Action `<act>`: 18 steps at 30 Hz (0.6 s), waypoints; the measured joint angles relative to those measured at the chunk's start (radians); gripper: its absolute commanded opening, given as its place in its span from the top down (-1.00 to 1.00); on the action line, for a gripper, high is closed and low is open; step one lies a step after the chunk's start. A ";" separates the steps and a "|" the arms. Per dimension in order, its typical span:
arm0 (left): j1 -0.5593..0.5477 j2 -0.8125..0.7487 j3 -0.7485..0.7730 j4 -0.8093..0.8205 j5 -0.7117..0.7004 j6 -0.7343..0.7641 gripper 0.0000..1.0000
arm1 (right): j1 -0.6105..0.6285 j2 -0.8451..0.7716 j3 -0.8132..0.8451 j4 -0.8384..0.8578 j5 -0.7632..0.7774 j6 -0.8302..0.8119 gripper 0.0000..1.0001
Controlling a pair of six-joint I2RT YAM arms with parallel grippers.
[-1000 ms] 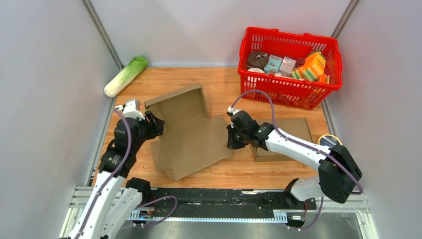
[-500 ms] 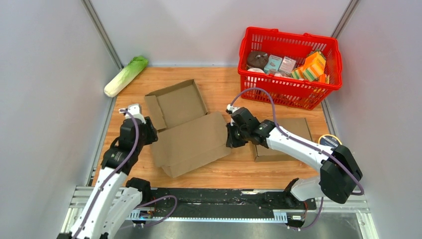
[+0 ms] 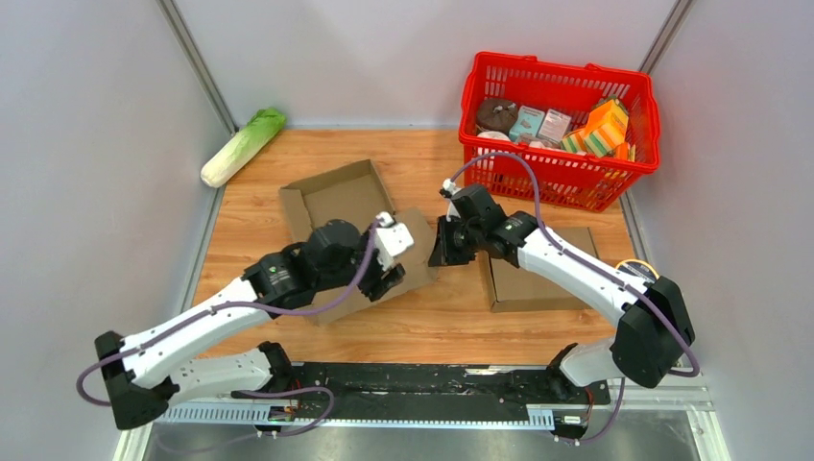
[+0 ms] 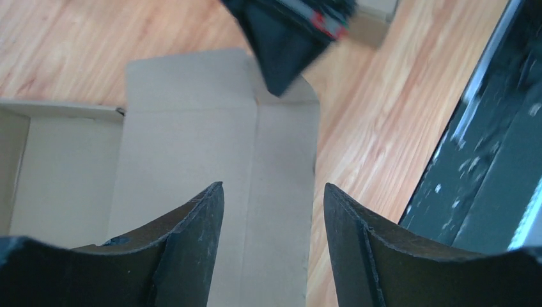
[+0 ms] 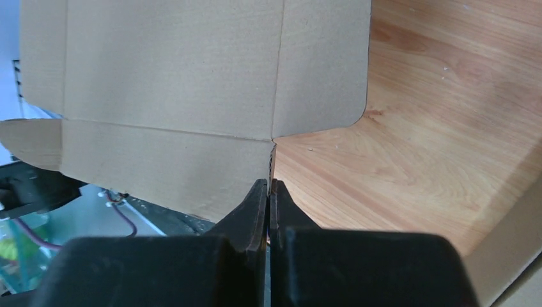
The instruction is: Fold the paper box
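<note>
At the right edge of the lid panel, the right gripper (image 5: 269,184) is pinching the cardboard with its fingers closed flat together, holding that edge of the paper box (image 3: 334,200) raised off the table (image 3: 432,163) near its middle. Above the same panel the left gripper (image 4: 273,188) is hovering with its jaws wide apart, carrying nothing. I am judging the fold as partly done: the tray walls are standing, while the lid is lying open, not yet closed over the tray.

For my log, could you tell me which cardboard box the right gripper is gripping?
The left box, by its flap; the other box, beside the basket, lies untouched.
</note>
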 measured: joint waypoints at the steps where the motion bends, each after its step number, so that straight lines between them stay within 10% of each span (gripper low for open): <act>1: -0.035 0.021 -0.004 -0.008 -0.014 0.029 -0.33 | -0.013 0.005 0.006 -0.002 -0.026 0.006 0.97; 13: -0.283 0.290 0.014 -0.085 -0.296 0.218 -0.56 | -0.060 0.010 0.026 -0.063 -0.137 0.029 0.96; 18: -0.335 0.423 0.060 -0.089 -0.493 0.248 -0.08 | -0.070 0.010 0.033 -0.070 -0.161 0.040 0.87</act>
